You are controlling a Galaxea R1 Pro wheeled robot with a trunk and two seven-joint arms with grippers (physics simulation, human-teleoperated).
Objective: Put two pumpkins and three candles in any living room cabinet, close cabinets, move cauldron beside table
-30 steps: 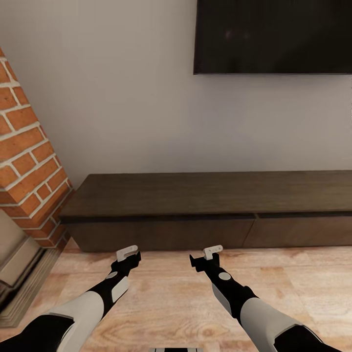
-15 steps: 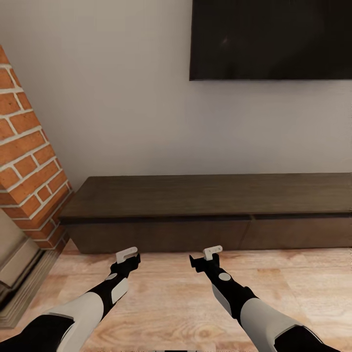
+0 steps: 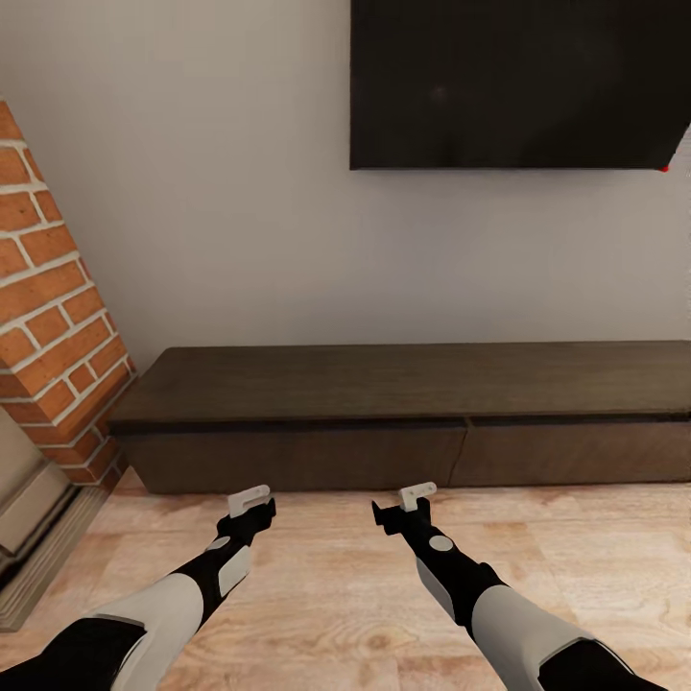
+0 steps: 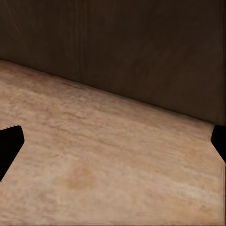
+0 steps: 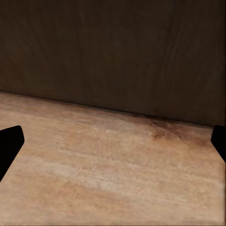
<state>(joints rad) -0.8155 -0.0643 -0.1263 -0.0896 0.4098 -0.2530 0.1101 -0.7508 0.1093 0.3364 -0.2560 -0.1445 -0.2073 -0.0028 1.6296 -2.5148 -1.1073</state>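
**pixelwrench:** Reading it left to right: brick fireplace (image 3: 53,336) off to the outer side of the left jaws (image 3: 251,503), then the long dark cabinet (image 3: 403,422) straight ahead of both, with the black TV (image 3: 518,82) on the wall above it. Left jaws are spread wide with nothing between them, hovering over the plank floor (image 3: 336,576) just short of the cabinet front. Right jaws (image 3: 411,503) the same, apart and empty.

**servo_dan:** And the drawers look fully shut? I see no pumpkins, candles or cauldron anywhere.

**pixelwrench:** Yep, both fronts flush, with a seam between them a bit to the outer side of the right jaws. My worry is there's no handle I can make out. If it goes for a drawer edge, the jaws could just skate off the flat face, or bump the panel because they're so near it already.

**servo_dan:** Plus the left arm swinging into that brick if the base turns.

**pixelwrench:** Fair, that's plausible too.
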